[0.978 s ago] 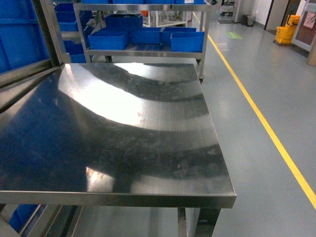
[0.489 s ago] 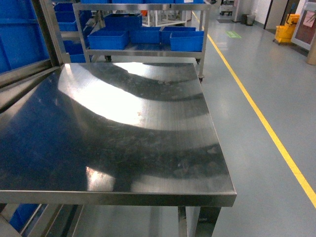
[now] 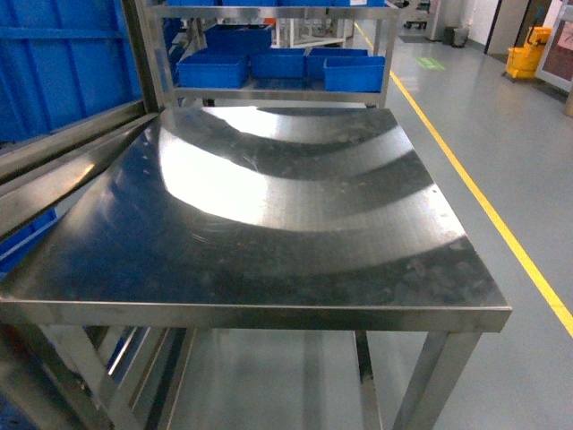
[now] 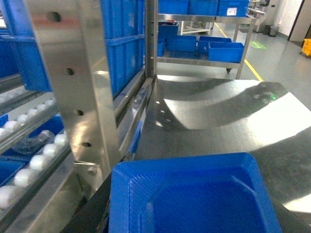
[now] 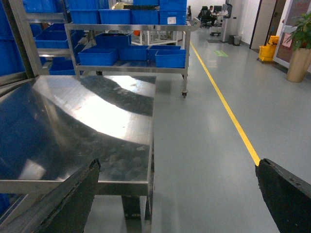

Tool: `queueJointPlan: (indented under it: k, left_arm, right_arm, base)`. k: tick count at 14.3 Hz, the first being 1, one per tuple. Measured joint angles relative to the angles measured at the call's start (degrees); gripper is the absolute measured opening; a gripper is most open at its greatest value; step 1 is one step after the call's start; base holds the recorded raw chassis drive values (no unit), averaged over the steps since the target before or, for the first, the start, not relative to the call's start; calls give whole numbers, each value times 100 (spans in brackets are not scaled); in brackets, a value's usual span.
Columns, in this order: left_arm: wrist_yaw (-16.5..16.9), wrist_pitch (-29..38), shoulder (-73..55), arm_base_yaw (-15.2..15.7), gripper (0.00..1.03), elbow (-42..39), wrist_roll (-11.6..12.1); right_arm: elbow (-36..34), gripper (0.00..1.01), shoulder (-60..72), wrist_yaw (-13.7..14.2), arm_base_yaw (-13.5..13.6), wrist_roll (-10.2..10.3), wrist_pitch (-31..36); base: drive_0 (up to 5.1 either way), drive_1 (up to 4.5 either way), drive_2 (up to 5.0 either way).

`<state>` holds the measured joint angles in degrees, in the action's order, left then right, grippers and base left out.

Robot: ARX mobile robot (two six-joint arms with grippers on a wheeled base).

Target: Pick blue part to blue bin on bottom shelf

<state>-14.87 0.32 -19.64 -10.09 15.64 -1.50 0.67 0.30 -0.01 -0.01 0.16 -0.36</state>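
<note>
Filling most of the head view is a bare steel bench (image 3: 295,206), its top shiny with light streaks. Neither arm shows in that view. Behind it stands a wheeled steel cart (image 3: 269,90) carrying several small blue trays (image 3: 354,72), and a yellow floor line (image 3: 474,197) runs along the grey floor to the right.

At the bottom of the left wrist view sits a blue part (image 4: 194,196), close under the camera at the left gripper; the jaws hold it. To its left is a rack with a roller shelf (image 4: 34,160) and large blue bins (image 4: 121,43).

On the right gripper (image 5: 180,194), two dark fingers (image 5: 73,199) stand wide apart with nothing between them.
</note>
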Motion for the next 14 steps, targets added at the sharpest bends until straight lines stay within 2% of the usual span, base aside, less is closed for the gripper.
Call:
queueJointPlan:
  k: [9, 14]
  left_arm:
    - [2, 17, 17, 0, 44, 0, 0]
    - [4, 15, 7, 0, 44, 0, 0]
  right_arm:
    - [0, 98, 0, 2, 0, 0, 0]
    - [0, 98, 0, 0, 0, 0, 17]
  base:
    - [-456, 35, 405]
    - [-485, 130, 348]
